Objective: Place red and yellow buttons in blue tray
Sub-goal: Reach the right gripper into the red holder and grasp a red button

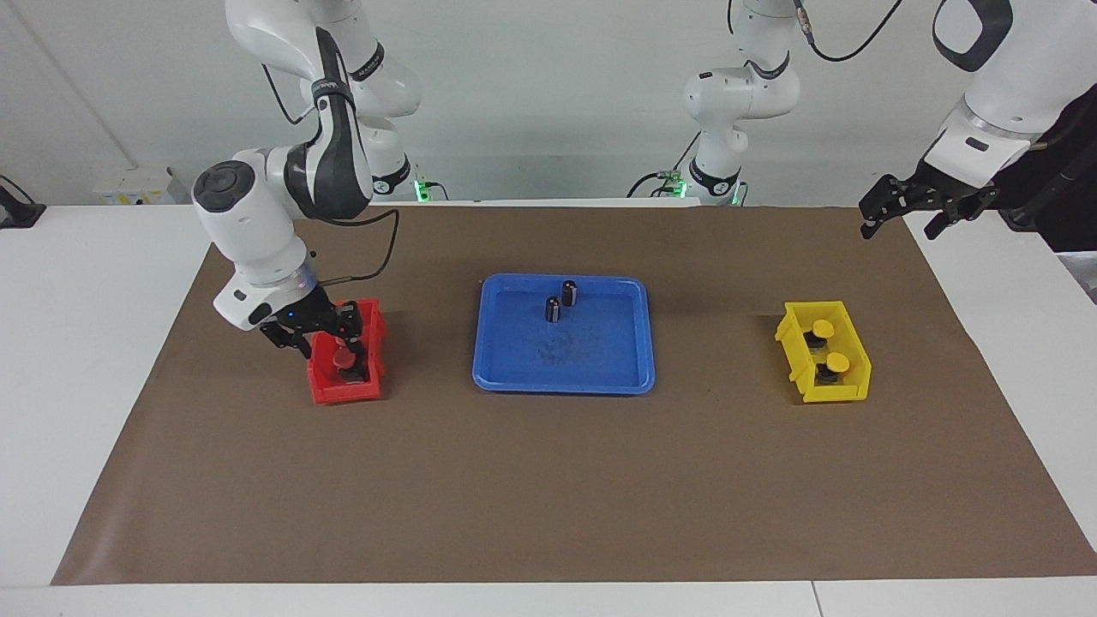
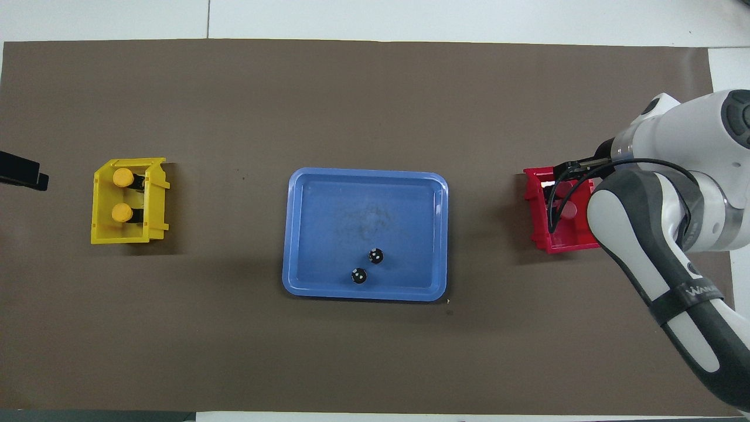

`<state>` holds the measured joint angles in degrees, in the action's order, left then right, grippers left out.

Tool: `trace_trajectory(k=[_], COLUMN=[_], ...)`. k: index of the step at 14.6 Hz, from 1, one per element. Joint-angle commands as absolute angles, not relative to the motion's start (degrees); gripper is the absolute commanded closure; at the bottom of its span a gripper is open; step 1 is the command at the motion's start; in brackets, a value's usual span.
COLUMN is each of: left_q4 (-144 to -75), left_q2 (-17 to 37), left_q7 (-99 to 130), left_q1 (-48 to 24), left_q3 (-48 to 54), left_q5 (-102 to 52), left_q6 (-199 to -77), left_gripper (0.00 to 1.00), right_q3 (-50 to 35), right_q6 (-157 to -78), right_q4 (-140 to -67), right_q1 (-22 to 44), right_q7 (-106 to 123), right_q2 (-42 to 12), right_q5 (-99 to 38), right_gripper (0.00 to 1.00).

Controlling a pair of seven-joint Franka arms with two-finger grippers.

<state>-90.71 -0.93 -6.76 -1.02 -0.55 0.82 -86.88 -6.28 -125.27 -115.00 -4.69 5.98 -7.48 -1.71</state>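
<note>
Two yellow buttons [image 1: 823, 328] [image 1: 836, 364] lie in the yellow bin [image 1: 793, 343] toward the left arm's end; they also show in the overhead view [image 2: 122, 177] [image 2: 122, 212]. One red button [image 1: 345, 356] shows in the red bin [image 1: 343, 392] toward the right arm's end; a second is partly hidden by the hand. My right gripper [image 1: 330, 338] is above the red bin. The blue tray [image 1: 600, 368] lies mid-table and holds no buttons. My left gripper [image 1: 900, 224] waits, open and empty, raised over the table's edge at the left arm's end.
Two small dark capless cylinders [image 1: 571, 292] [image 1: 554, 308] stand in the blue tray near its edge nearest the robots. A brown mat [image 1: 548, 480] covers the table. The right arm [image 2: 656, 234] covers part of the red bin [image 2: 542, 228] in the overhead view.
</note>
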Motion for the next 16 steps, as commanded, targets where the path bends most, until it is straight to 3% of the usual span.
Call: trace_trajectory(k=[1, 5, 12, 14, 16], left_q4=[-94.1, -94.1, -94.1, -94.2, -94.9], left_q2=[-3.8, -3.8, -3.8, -3.9, -4.0], left_q7=[-6.5, -6.2, -5.7, -5.8, -6.2], left_q1=[-1.4, -5.3, -5.5, -4.8, -4.7], left_q3=[-0.3, -0.3, -0.3, -0.4, -0.9], left_q5=[1.0, 0.9, 0.9, 0.9, 0.9], left_q6=[-87.6, -87.9, -87.8, -87.6, -87.8], left_gripper=[0.0, 0.0, 0.0, 0.0, 0.0], right_q3=[-6.4, -6.4, -6.4, -6.4, -6.4], right_q6=[-128.2, -130.0, -132.8, -132.6, -131.8], right_q4=[-116.3, -117.5, -120.1, -120.1, -119.8], right_q1=[-5.1, -5.0, -4.9, -4.9, -5.1], right_q7=[5.4, 5.4, 5.5, 5.8, 6.1], right_q2=[-9.1, -9.4, -10.1, -10.1, -10.1], right_q5=[-3.1, -3.1, -3.1, -3.1, -3.0], right_gripper=[0.28, 0.3, 0.38, 0.5, 0.68])
